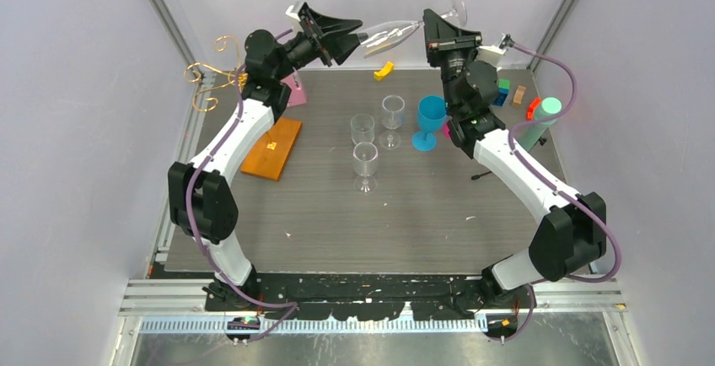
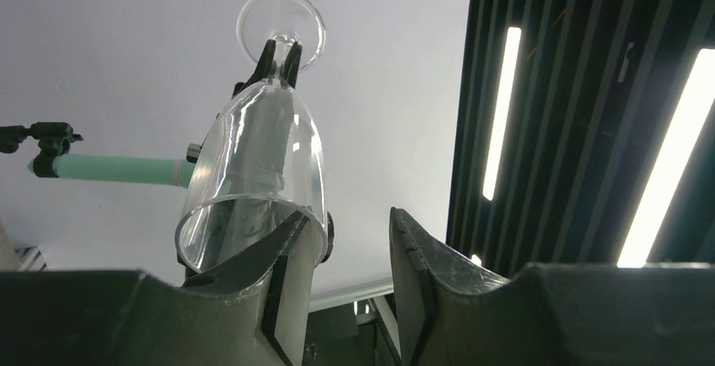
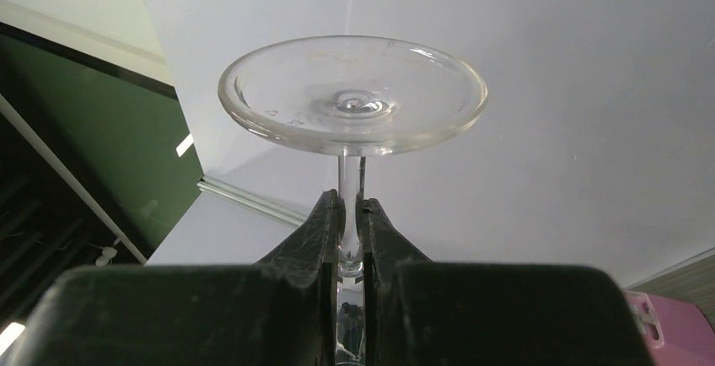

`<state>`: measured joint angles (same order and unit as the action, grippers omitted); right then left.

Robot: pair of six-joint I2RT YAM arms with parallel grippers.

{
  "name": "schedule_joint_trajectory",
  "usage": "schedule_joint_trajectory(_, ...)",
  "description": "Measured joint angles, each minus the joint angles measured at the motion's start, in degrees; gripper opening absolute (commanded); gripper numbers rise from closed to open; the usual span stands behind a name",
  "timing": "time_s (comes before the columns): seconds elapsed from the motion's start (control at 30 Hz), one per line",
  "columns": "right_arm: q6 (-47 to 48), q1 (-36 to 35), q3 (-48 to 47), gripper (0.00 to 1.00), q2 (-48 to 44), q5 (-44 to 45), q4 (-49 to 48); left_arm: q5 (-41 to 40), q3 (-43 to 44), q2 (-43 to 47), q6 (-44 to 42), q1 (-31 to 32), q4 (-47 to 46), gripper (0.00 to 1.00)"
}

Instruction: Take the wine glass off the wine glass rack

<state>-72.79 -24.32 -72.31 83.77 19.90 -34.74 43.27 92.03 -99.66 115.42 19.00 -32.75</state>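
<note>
Both arms are up and the wine glass [image 1: 392, 35] lies roughly horizontal in the air between them, clear of the wine glass rack [image 1: 285, 138].

Right pincer [image 1: 432, 20]: clamped on the stem. In the wrist view the right pincer [image 3: 350, 201] has its fingers pressed to either side of the thin stem just under the round foot of the wine glass [image 3: 352, 96]. The foot sits just past the fingertips and the bowl runs back the other way, toward the left arm.

Left pincer [image 1: 358, 39]: jaws partly open, gripping nothing. From its wrist view the left pincer [image 2: 347, 223] has the bowl rim of the wine glass [image 2: 261, 155] right at one fingertip. We can't tell whether that finger touches the rim or is slightly inside it. The other finger stands clear, with an open gap beside the bowl.

The rack is on the counter [image 1: 337, 223], below the left pincer and toward its outer side, well apart from the glass.

Also on the counter, below and between the two pincers: three clear glasses [image 1: 365, 164] standing upright. A blue goblet [image 1: 430, 121] stands below the right pincer.
</note>
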Motion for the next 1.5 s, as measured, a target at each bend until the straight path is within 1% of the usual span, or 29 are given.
schedule_joint_trajectory(0.1,-0.1,0.1,0.2,0.00,0.4,-0.8,-0.4,-0.1,0.0,-0.4,0.3,0.1,-0.2,0.38)
schedule_joint_trajectory(0.23,0.0,0.2,0.2,0.00,0.9,-2.0,-1.3,-0.1,0.0,-0.5,-0.2,0.1,0.0,0.29)
schedule_joint_trajectory(0.27,0.0,0.3,0.2,0.00,0.9,-2.3,-1.5,0.0,0.0,-0.5,-0.4,0.1,0.1,0.25)
schedule_joint_trajectory(0.3,0.0,0.3,0.2,0.00,0.9,-2.6,-1.7,0.0,0.0,-0.5,-0.6,0.1,0.3,0.19)
schedule_joint_trajectory(0.37,-0.1,0.4,0.2,0.00,0.9,-3.0,-1.9,0.1,0.0,-0.5,-1.4,0.1,0.7,0.03)
schedule_joint_trajectory(0.4,-0.1,0.4,0.2,0.00,0.9,-3.2,-2.1,0.1,0.0,-0.5,-1.9,0.1,1.0,0.00)
schedule_joint_trajectory(0.5,0.1,0.5,0.2,0.01,0.9,-3.5,-2.2,0.3,0.0,-0.5,-3.6,0.1,1.8,0.00)
schedule_joint_trajectory(0.53,0.2,0.5,0.2,0.02,0.9,-3.6,-2.0,0.3,0.0,-0.5,-4.3,0.1,2.1,0.00)
schedule_joint_trajectory(0.6,0.7,0.7,0.2,0.14,0.9,-3.7,-1.6,0.3,0.1,-0.5,-6.4,0.1,3.6,0.00)
schedule_joint_trajectory(0.63,0.8,0.7,0.2,0.24,0.9,-3.8,-1.4,0.3,0.3,-0.5,-7.5,0.1,4.4,0.00)
schedule_joint_trajectory(0.67,1.0,0.9,0.2,0.29,0.9,-3.9,-1.1,0.3,0.8,-0.5,-9.0,0.1,5.8,0.00)
schedule_joint_trajectory(0.7,1.3,1.0,0.2,0.38,0.9,-4.1,-0.8,0.3,1.3,-0.4,-10.8,0.1,7.3,0.00)
schedule_joint_trajectory(0.73,2.0,1.0,0.2,0.42,0.9,-4.8,-0.2,0.3,2.0,-0.4,-12.9,0.1,8.8,0.00)
schedule_joint_trajectory(0.77,2.5,1.0,0.2,0.48,0.9,-5.5,0.3,0.2,2.8,-0.4,-14.6,0.1,10.3,0.00)
schedule_joint_trajectory(0.83,4.0,0.7,0.4,0.55,0.9,-7.1,1.0,0.2,4.9,-0.3,-19.7,0.2,14.7,0.00)
schedule_joint_trajectory(1.03,8.1,0.4,3.3,0.62,-1.6,-9.6,2.3,0.4,11.2,0.1,-31.9,0.5,26.2,0.00)
schedule_joint_trajectory(1.13,11.7,0.4,4.4,0.66,-4.9,-9.8,5.8,1.3,14.5,0.3,-36.9,0.5,31.3,0.00)
schedule_joint_trajectory(1.4,32.1,0.4,2.7,0.66,-18.3,-10.1,20.0,2.4,23.8,0.5,-52.5,0.8,49.2,0.00)
schedule_joint_trajectory(1.5,37.1,0.4,2.7,0.66,-21.5,-8.9,22.7,2.2,27.0,0.4,-57.9,1.8,55.7,0.00)
